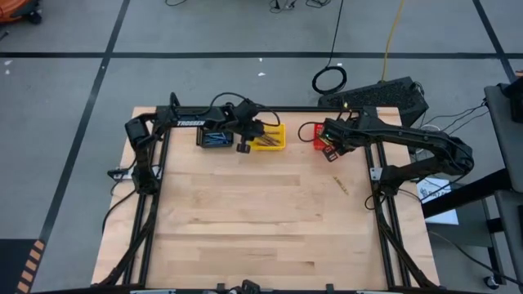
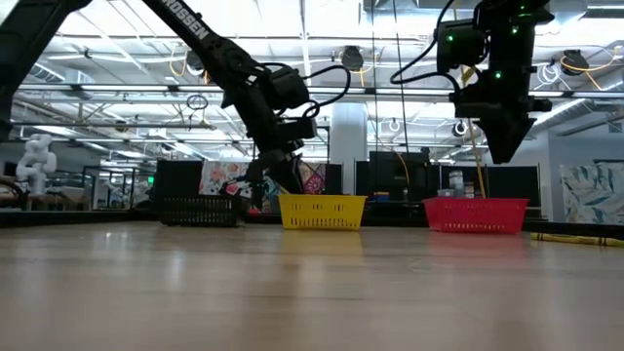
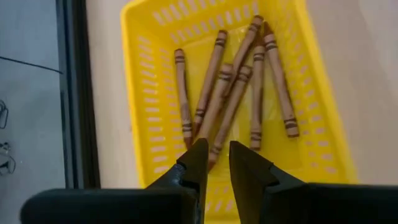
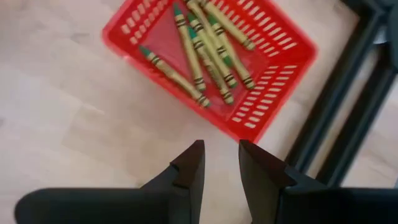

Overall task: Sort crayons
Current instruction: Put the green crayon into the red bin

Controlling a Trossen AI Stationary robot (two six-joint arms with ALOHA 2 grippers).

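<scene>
Bare wooden desk (image 1: pixel 245 220) fills the near part of the high view, and nothing is being handled there. Farther on, a single olive crayon (image 1: pixel 341 184) lies loose on the desk, near the right arm's base and well apart from the bins. It is judged to be the last item left to sort.

Beyond it, three bins stand in a row at the far edge. The left hand (image 3: pixel 214 158) hangs over the yellow bin (image 3: pixel 149 37), fingers parted and holding nothing, with brown crayons (image 3: pixel 217 99) lying below it. A drop into this bin is judged to be just completed. The right hand (image 4: pixel 221 163) is poised above bare desk just beside the red bin (image 4: pixel 273 106), fingers released and empty. The olive-green crayons (image 4: pixel 205 56) lie inside that bin.

The next move calls for the right hand to be carried back to the loose crayon, lowered with fingers astride it, and closed.

The dark bin's blue contents are shown only in the high view. The yellow and red bins' contents are resolved best in the wrist views. In the low view, the loose crayon (image 2: pixel 577 237) is seen lying flat, and both hands are shown clear of the desk.
</scene>
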